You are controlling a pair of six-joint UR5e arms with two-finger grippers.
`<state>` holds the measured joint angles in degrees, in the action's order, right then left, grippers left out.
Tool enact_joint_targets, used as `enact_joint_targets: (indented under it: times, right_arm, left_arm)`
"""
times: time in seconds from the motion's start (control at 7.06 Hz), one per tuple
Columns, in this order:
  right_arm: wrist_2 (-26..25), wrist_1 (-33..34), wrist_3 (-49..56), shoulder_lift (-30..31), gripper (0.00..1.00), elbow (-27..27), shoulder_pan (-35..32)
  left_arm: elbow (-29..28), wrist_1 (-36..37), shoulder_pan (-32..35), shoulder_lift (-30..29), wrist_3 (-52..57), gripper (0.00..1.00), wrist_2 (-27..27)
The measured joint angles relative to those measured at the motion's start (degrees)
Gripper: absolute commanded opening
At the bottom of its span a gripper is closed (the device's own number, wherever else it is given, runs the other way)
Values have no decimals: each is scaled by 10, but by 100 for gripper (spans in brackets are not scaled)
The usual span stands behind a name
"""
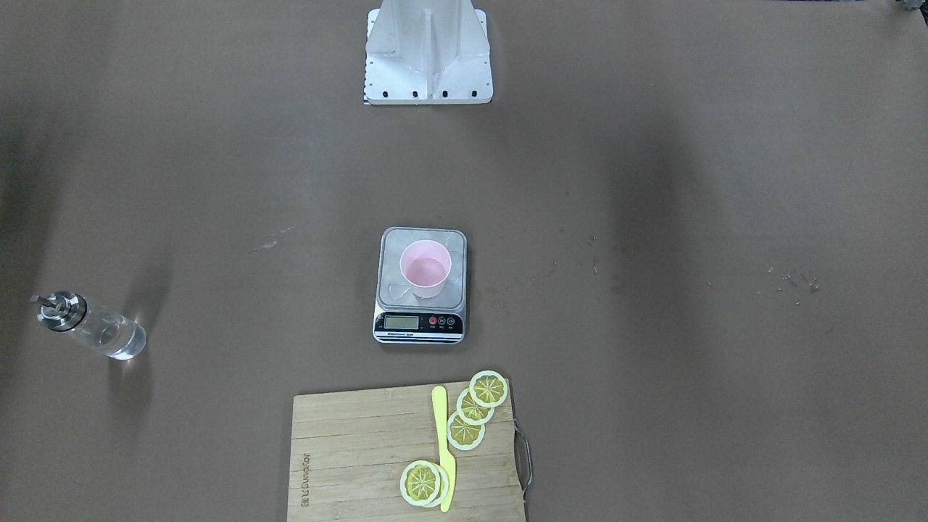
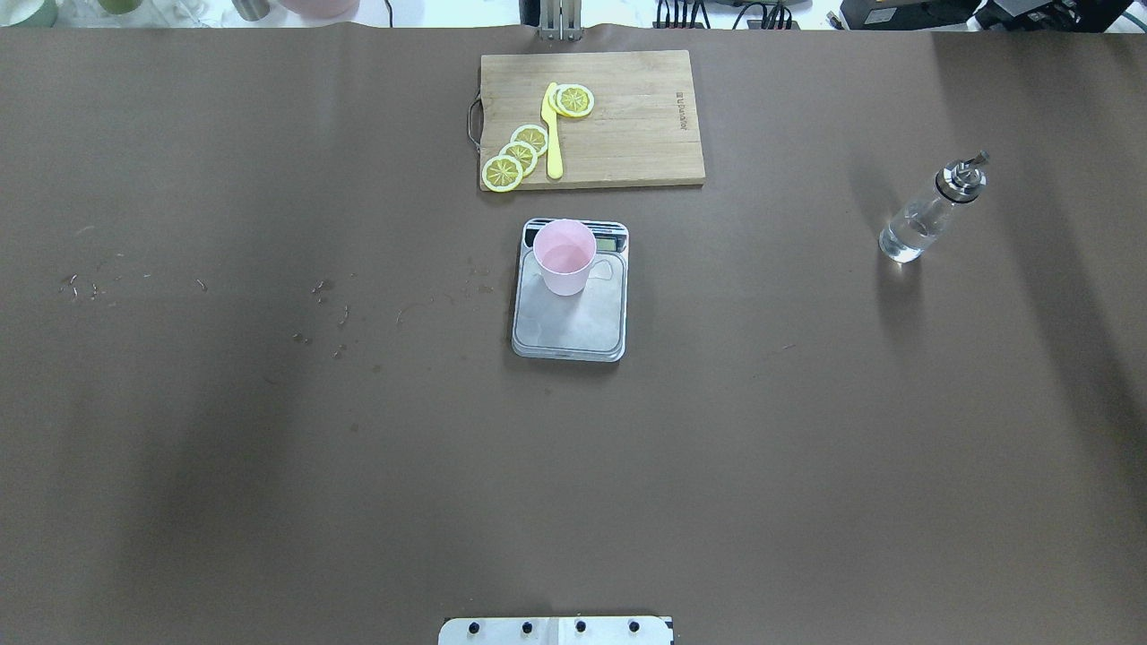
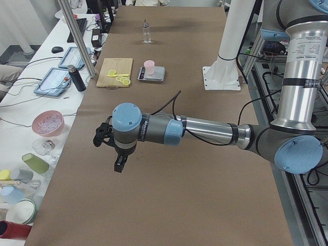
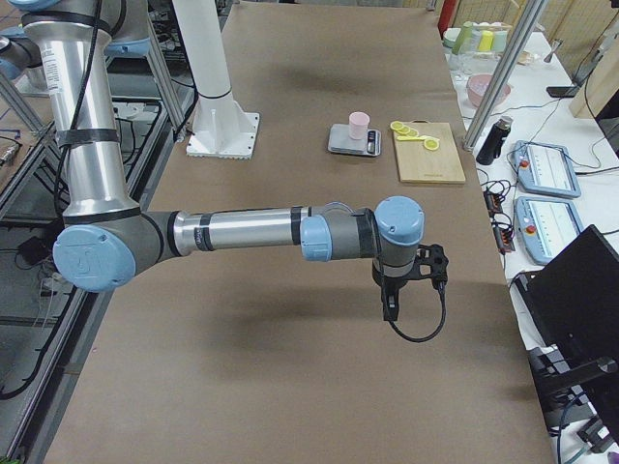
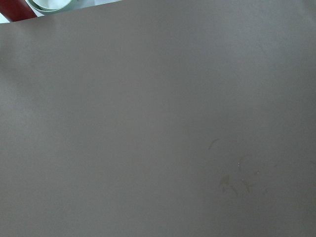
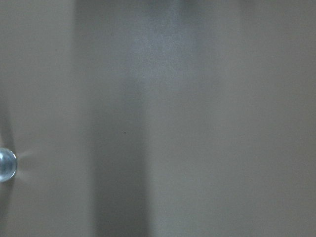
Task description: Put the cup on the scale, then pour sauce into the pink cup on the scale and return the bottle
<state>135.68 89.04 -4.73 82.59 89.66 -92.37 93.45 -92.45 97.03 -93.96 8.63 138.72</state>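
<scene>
The pink cup [image 1: 425, 267] stands on the scale [image 1: 453, 293], well apart from both claws. The left gripper [image 3: 119, 165] and right gripper [image 4: 391, 307] hang over the table's [image 1: 652, 362] opposite ends; their opening cannot be told. The bottle [image 1: 90, 326] stands upright toward the right claw's end. A cutting board [image 1: 348, 449] with lemon slices [image 1: 465, 429] and a knife [image 1: 444, 449] lies near the scale.

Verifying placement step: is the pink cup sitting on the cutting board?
No, the cup stands on the scale, which sits nearer the robot than the cutting board.
</scene>
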Motion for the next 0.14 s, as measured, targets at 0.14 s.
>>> enact_joint_targets:
  times: [0.14]
  right_arm:
    - [-3, 0, 0, 0, 100, 0, 0]
  left_arm:
    - [-27, -2, -2, -9, 3, 97, -3]
